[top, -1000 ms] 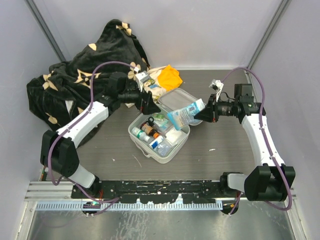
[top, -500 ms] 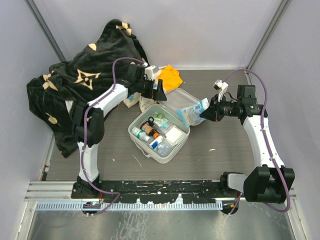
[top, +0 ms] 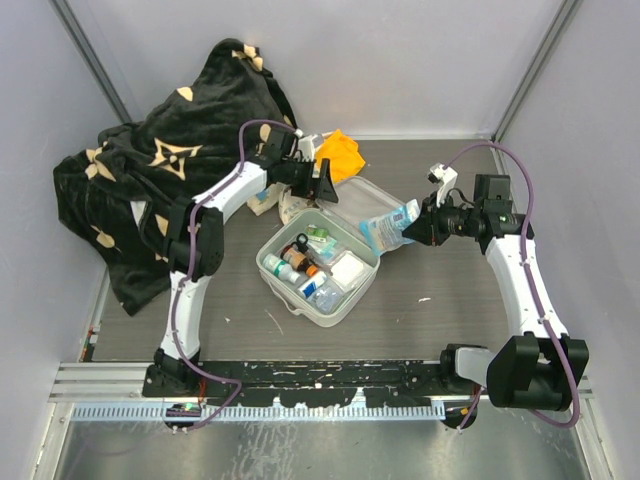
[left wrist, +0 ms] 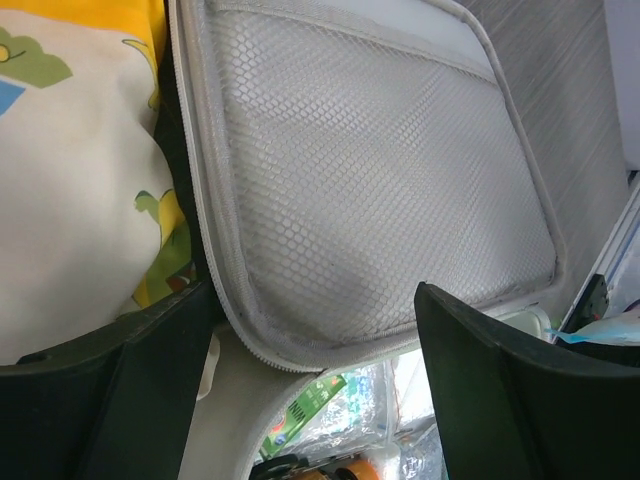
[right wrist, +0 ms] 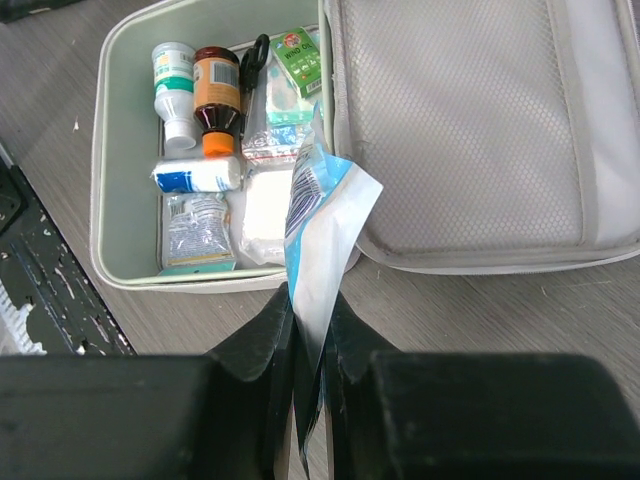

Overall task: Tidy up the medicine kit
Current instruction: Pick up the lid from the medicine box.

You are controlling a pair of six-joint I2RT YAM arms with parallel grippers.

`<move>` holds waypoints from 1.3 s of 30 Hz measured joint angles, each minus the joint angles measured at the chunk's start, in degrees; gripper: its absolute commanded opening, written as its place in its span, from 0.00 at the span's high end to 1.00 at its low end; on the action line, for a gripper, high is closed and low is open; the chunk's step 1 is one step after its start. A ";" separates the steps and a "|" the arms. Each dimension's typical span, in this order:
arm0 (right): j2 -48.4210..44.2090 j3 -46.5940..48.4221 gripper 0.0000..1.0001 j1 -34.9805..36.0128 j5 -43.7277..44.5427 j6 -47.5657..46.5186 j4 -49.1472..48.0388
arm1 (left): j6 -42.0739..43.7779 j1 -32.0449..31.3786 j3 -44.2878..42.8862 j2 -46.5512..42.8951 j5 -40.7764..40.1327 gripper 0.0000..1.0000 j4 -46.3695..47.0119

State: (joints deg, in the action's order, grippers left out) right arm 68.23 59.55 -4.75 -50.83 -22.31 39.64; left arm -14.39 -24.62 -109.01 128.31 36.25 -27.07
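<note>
The medicine kit (top: 268, 262) lies open mid-table, its tray holding bottles (right wrist: 215, 85), sachets and a gauze pad. Its mesh-lined lid (top: 365, 200) lies flat behind the tray. My left gripper (top: 325, 185) stands open at the lid's back-left corner. In the left wrist view the lid's zip edge (left wrist: 250, 330) curves between the two wide-apart fingers of the left gripper (left wrist: 315, 330). My right gripper (top: 415, 228) is shut on a blue-and-white packet (top: 390, 225). The packet (right wrist: 320, 220) hangs over the lid's right edge, pinched in the right gripper (right wrist: 310, 330).
A black blanket with tan motifs (top: 150, 170) is heaped at the back left. A printed cloth bundle with orange fabric (top: 335, 155) lies just behind the lid, its dinosaur print (left wrist: 70, 180) beside my left finger. A small white scrap (top: 425, 298) lies on the table.
My left gripper has moved back and to the right, from the tray's left side to the lid's back corner. The right gripper has drawn the packet slightly to the right.
</note>
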 measured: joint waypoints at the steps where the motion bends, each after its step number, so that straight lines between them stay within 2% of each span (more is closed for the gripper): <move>1: 0.02 -0.07 0.95 -0.07 0.22 0.00 -0.02 | -0.02 0.00 -0.52 0.48 0.46 0.21 -0.22; 7: 0.02 -0.15 0.95 -0.37 0.92 -0.02 -0.24 | -0.31 -0.31 -5.27 3.69 2.82 0.21 -2.58; 15: 0.02 -0.33 0.96 -0.52 1.97 -0.02 -0.39 | -1.55 -0.87 -13.60 9.38 4.35 0.14 -5.75; 21: 0.02 0.31 0.97 -0.59 4.04 0.22 -0.39 | -2.29 -1.46 -17.40 12.37 5.03 0.18 -6.86; 27: 0.94 4.79 0.97 -0.59 9.42 2.86 -0.28 | -3.23 -1.79 -21.38 15.34 7.37 0.30 -7.02; 33: 2.86 10.75 0.98 -0.63 16.37 5.31 -0.13 | -3.13 -1.88 -21.49 15.37 10.88 0.47 -6.38; 39: 6.08 16.20 0.98 -1.16 21.49 5.95 0.66 | -2.32 -1.88 -21.49 15.37 14.58 0.59 -5.88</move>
State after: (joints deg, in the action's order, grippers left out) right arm 74.30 75.75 -5.91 -29.34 -16.36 40.29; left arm -16.71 -26.50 -130.50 143.68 50.83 -32.95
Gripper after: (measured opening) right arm 0.182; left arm 0.455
